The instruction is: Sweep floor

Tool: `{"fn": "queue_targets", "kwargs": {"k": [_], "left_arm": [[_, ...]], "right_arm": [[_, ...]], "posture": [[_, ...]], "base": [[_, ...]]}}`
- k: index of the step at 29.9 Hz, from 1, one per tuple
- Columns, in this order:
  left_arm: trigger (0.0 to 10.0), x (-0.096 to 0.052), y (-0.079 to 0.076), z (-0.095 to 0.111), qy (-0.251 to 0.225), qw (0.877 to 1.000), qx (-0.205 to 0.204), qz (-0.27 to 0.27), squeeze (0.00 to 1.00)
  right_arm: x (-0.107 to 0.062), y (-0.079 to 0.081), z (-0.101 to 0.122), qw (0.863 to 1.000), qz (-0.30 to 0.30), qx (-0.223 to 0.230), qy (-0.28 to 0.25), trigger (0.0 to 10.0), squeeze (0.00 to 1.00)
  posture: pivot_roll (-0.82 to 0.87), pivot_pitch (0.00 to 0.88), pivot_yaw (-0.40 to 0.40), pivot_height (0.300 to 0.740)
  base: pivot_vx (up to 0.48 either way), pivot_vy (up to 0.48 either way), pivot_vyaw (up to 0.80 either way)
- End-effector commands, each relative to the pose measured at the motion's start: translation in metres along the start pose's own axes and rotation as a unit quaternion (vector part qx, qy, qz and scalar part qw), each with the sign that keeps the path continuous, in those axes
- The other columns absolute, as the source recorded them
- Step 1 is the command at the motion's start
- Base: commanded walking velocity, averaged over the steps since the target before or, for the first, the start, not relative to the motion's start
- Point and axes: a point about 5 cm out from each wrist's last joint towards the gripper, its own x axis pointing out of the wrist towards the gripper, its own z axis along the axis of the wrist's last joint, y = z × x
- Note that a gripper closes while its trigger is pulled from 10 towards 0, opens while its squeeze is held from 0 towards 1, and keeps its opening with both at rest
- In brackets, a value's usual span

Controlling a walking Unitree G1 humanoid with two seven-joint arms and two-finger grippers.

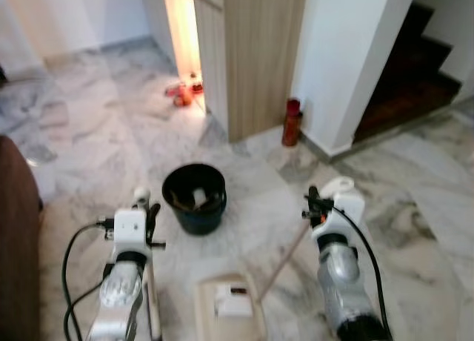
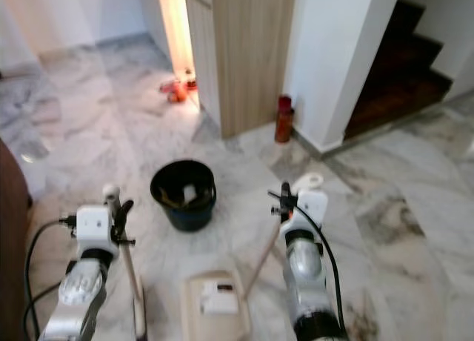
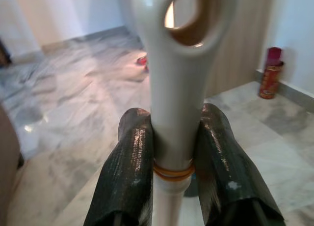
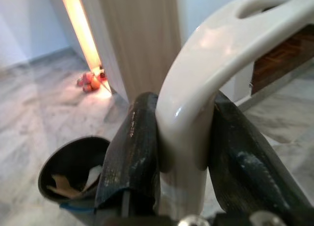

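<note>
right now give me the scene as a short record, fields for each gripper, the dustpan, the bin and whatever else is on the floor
left gripper: shut on the broom handle, a pale pole with a hanging hole at its top
right gripper: shut on the dustpan handle, cream, curved
dustpan: cream, on the marble floor between the arms, a white piece lying in it
bin: black, ahead of the dustpan, scraps inside
red canister: upright by the white wall
far items: small red-orange objects near the lit gap, too blurred to name

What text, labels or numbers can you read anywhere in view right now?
None can be read.
Red can by the white wall: patterned print, too blurred to read.
Dustpan: white paper with a dark mark lying in it, too blurred to read.
Black bucket: scraps inside, no lettering visible.
</note>
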Motion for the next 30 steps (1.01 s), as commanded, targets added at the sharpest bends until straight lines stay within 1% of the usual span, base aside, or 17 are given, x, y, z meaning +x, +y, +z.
{"fn": "queue_targets", "kwargs": {"k": [1,10,15,18,21,27,30], "left_arm": [[10.0,0.0019,0.0067,0.0072,-0.018,1.000,0.010,0.008,0.00],[10.0,0.0020,0.0033,0.0083,-0.021,1.000,0.011,0.000,0.00],[10.0,0.0022,0.0044,0.0061,-0.011,1.000,0.017,0.001,0.00],[10.0,0.0023,0.0051,0.0053,-0.009,1.000,0.018,0.003,0.00],[10.0,0.0024,0.0051,0.0053,-0.009,1.000,0.018,0.003,0.00],[10.0,0.0025,0.0054,0.0047,-0.006,1.000,0.018,0.004,0.00],[10.0,0.0025,0.0054,0.0046,-0.006,1.000,0.019,0.004,0.00]], "right_arm": [[0.0056,0.0124,0.0122,0.999,0.017,0.006,-0.029,10.0,0.00],[0.0055,0.0124,0.0121,0.999,0.017,0.010,-0.028,10.0,0.00],[0.0056,0.0126,0.0122,0.999,0.017,0.005,-0.029,10.0,0.00],[0.0056,0.0125,0.0122,0.999,0.017,0.007,-0.029,10.0,0.00],[0.0056,0.0124,0.0121,0.999,0.016,0.013,-0.029,10.0,0.00],[0.0059,0.0120,0.0127,0.999,0.017,0.006,-0.029,10.0,0.00],[0.0059,0.0118,0.0128,0.999,0.017,0.005,-0.030,10.0,0.00]], "posture": [[0.12,0.007,0.027,0.740],[0.12,0.007,0.028,0.740],[0.12,0.006,0.028,0.740],[0.12,0.006,0.028,0.740],[0.12,0.006,0.028,0.740],[0.12,0.005,0.027,0.740],[0.12,0.005,0.027,0.740]], "base": [[0.000,0.000,0.00],[0.000,0.000,0.00],[0.000,0.000,0.00],[0.272,0.000,0.41],[0.330,0.000,0.00],[0.336,0.000,0.00],[0.340,0.000,0.50]]}}
